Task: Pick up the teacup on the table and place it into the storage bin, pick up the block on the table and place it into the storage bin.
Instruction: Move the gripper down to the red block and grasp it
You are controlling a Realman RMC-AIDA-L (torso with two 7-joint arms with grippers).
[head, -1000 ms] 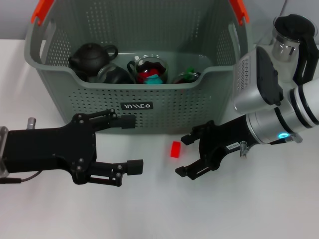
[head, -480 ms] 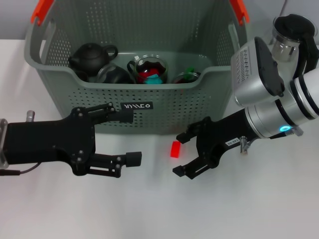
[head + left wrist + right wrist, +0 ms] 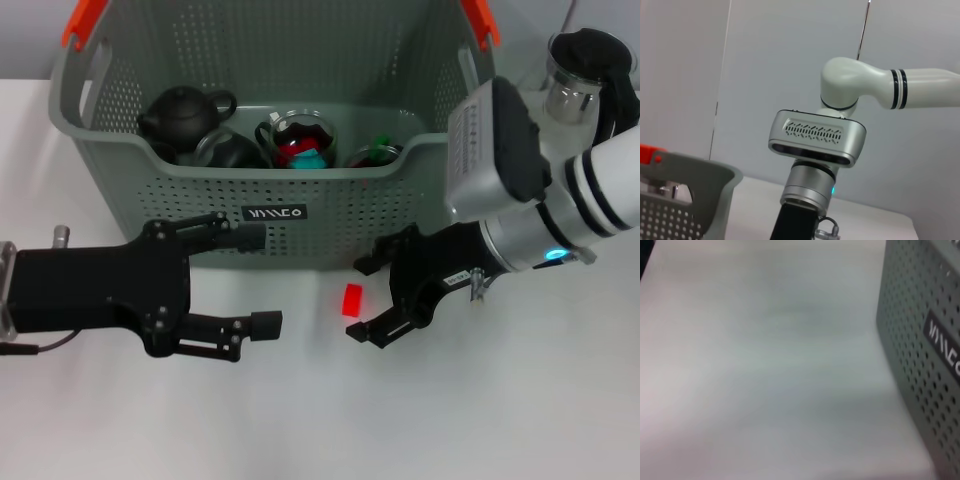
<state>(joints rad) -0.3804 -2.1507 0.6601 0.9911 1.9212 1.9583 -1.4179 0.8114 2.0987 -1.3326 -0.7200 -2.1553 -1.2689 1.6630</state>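
That little red block sitting on the table just in front of the storage bin looks tiny, light and rigid, so I'd guess it skids or tips easily and I'd pinch it square across two flat sides, low down. My right gripper comes in low from the right, fingers spread wide and empty with the block just off the tips. My left gripper hangs nearby, also wide open, holding nothing.
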